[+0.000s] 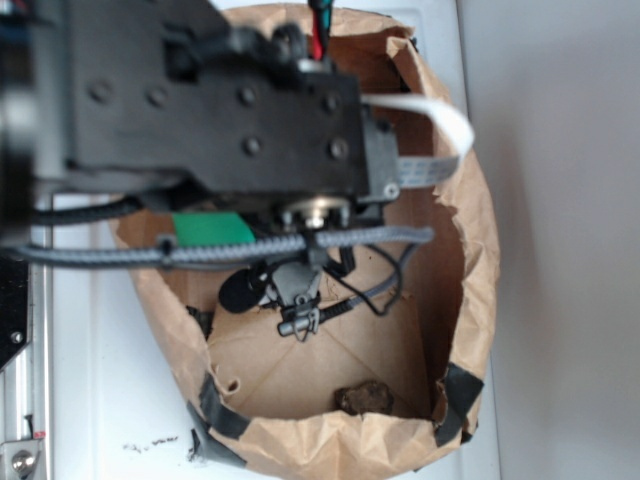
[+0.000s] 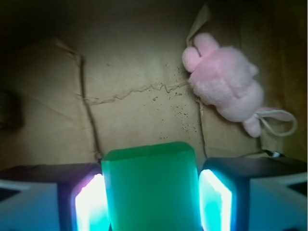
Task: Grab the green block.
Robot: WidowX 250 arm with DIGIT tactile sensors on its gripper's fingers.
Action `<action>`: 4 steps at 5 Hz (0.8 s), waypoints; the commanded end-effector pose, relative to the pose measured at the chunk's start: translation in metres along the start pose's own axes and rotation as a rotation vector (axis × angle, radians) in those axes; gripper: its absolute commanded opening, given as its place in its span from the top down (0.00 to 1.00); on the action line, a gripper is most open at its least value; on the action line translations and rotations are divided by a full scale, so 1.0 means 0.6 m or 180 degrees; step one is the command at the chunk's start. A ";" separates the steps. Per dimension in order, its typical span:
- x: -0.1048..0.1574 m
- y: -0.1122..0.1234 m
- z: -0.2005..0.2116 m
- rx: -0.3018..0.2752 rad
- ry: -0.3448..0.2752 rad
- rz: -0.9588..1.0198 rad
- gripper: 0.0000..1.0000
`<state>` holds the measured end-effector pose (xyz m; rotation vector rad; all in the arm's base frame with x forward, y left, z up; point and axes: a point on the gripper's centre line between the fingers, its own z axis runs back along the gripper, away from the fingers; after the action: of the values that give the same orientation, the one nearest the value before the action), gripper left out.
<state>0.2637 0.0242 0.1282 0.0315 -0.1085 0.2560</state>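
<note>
The green block point(image 2: 150, 190) fills the bottom centre of the wrist view, a bright-green slab standing between my two fingers. My gripper point(image 2: 151, 204) is shut on it, and the glowing pads point(image 2: 89, 204) press against both of its long sides. Beyond it lies the creased brown floor of the bag. In the exterior view only a patch of the green block point(image 1: 210, 230) shows under the black arm, which hides the fingers. Whether the block is off the floor cannot be told.
A pink plush bunny point(image 2: 224, 84) lies at the upper right on the bag floor, apart from the block. The brown paper bag point(image 1: 480, 250) walls ring the work area. A small dark lump point(image 1: 365, 398) sits near the bag's front wall.
</note>
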 end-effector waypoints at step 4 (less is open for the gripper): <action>0.055 -0.043 0.055 -0.0438 -0.0526 -0.0479 1.00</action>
<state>0.2948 -0.0008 0.1480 -0.0770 -0.2281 0.0783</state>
